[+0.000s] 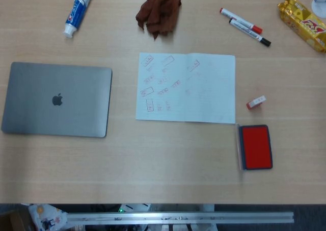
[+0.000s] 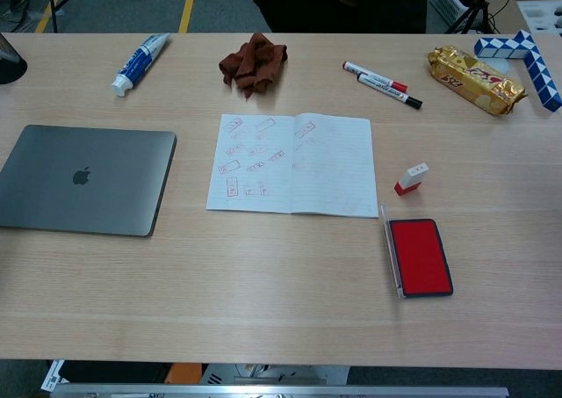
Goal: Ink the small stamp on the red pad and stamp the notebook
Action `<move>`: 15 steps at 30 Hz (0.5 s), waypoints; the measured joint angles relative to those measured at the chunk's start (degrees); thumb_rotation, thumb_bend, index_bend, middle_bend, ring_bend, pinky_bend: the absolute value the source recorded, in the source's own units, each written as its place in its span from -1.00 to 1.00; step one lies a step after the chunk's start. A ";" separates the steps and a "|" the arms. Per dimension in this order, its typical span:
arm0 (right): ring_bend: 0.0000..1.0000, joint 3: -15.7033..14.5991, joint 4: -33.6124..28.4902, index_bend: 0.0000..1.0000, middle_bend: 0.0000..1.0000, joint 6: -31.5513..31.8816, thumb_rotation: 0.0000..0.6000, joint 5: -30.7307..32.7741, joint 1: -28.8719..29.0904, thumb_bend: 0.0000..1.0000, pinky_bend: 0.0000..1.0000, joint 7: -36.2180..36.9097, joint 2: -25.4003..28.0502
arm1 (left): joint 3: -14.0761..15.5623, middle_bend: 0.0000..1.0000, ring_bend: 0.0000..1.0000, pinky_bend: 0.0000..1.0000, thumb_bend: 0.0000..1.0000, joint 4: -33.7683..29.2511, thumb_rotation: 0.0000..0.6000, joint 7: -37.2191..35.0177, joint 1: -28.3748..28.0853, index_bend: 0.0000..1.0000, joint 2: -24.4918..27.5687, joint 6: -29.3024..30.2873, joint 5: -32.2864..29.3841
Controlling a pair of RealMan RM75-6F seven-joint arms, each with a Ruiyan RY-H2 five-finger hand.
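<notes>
Stamp [image 1: 256,102] and ink pad [image 1: 255,146] sit together on the right side of the table [image 1: 153,159], the small stamp standing upright just beyond the far edge of the open red pad, apart from it. To their left the notebook [image 1: 186,88] lies open and flat in the middle, its left page already carrying a scatter of red prints while the right page has only a couple near the spine. Neither hand shows in the head view or the chest view, so whether they are wide or narrow cannot be told; nothing is held that can be seen, and the stamp is untouched.

Judging from this layout, the risks lie in the pickup. The stamp is small and standing upright, so a clumsy pinch could flick it toward the pad's lid hinge or off to the right. Picked up the wrong way round, its face would miss the ink. The pad is loose on the table and may slide or tip if pressed near an edge. The notebook is also loose; a slanted press could drag the page and smear the print, or land on an old mark
</notes>
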 measured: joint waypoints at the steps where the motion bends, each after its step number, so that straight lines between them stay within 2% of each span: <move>1: -0.68 0.08 -0.03 -0.43 -0.36 -0.43 1.00 -0.13 0.39 -0.96 -0.53 -0.12 -0.04 | 0.00 -1.00 -1.00 -0.91 -0.43 0.00 1.00 -0.05 0.02 -1.00 0.01 0.04 0.01; 3: -0.66 0.31 -0.11 -0.24 -0.33 -1.60 1.00 -0.41 1.43 -0.87 -0.51 -0.48 -0.21 | 0.06 -1.00 -1.00 -0.91 -0.43 0.00 1.00 -0.07 0.04 -1.00 0.07 -0.03 0.02; 6: -0.65 0.55 -0.17 -0.08 -0.33 -3.69 1.00 -0.66 2.96 -0.79 -0.51 -0.91 -0.63 | 0.21 -1.00 -1.00 -0.91 -0.43 -0.07 1.00 -0.13 0.13 -1.00 0.29 -0.13 0.02; 15: -0.65 0.52 0.86 -0.07 -0.33 -12.38 1.00 0.01 8.34 -0.79 -0.51 -3.92 -4.47 | 0.36 -1.00 -1.00 -0.91 -0.43 0.01 1.00 -0.85 0.55 -1.00 0.71 0.10 -0.14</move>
